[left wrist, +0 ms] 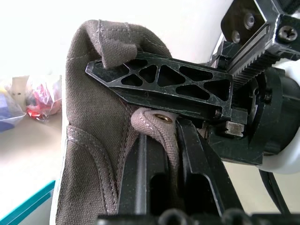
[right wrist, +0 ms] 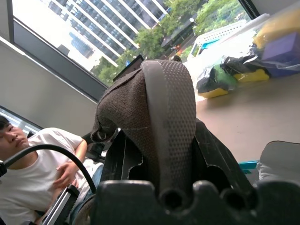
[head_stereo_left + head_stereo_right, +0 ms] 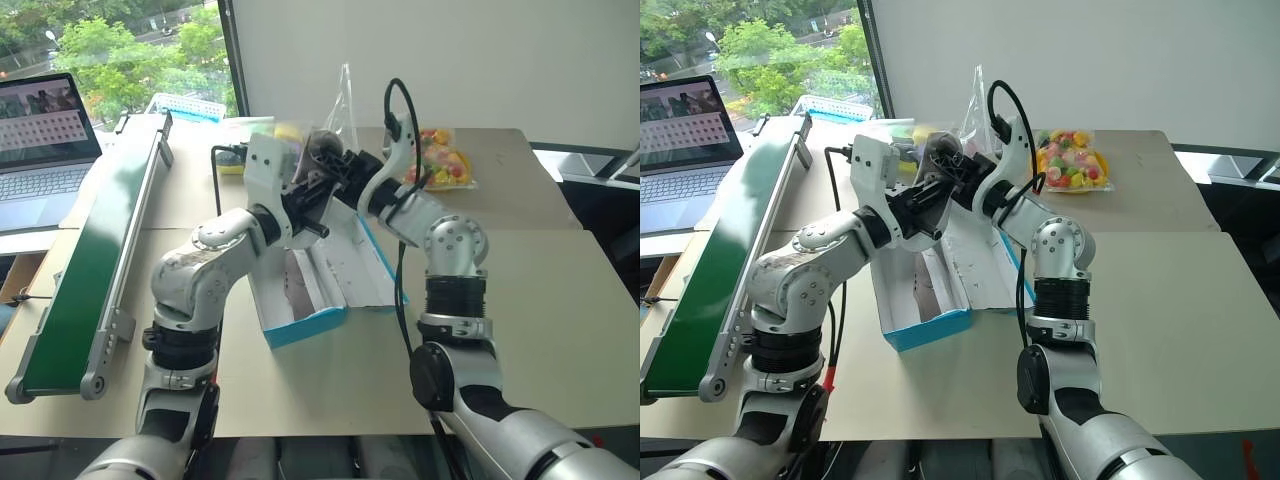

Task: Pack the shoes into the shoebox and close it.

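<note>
Both grippers, left and right, pinch 1 shoe between their fingers, steadying it above the open shoebox.

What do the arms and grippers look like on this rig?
Both arms are silver-grey metal shells with black ribbed joint rings and round shoulder and elbow housings. White wrist blocks carry the left gripper and right gripper. The fingers are black plastic with triangular lattice cut-outs. A black cable loops over the right wrist.
</note>
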